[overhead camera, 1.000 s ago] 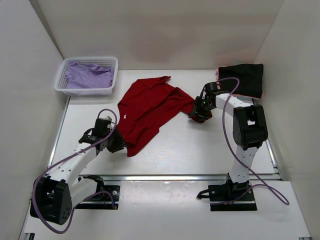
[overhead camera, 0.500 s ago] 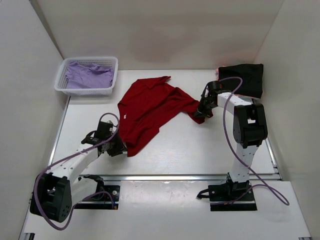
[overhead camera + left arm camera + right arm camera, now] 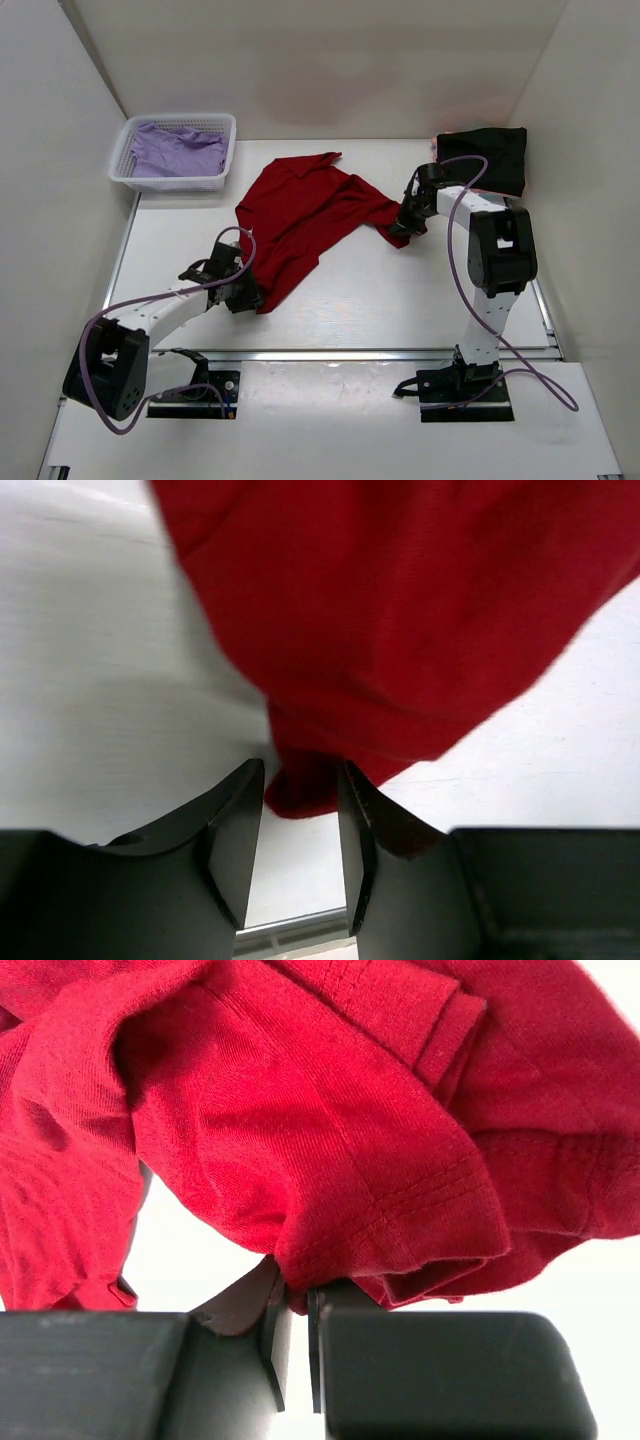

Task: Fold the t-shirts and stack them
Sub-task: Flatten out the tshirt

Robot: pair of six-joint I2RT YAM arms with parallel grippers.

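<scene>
White table [image 3: 380, 300]: red shirt [image 3: 305, 215] lies rumpled across its middle. Right gripper [image 3: 297, 1298], at the shirt's right edge, is closed tight on a stitched hem fold. Left gripper [image 3: 300, 780] is at the shirt's near corner, jaws partly apart, the hem tip lying between the fingers [image 3: 240, 830], unclamped.

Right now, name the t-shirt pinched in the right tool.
The deep red t-shirt, spread mid-table: the right tool is shut on its hem. The lavender one lies in the basket, the black one at far right.
</scene>
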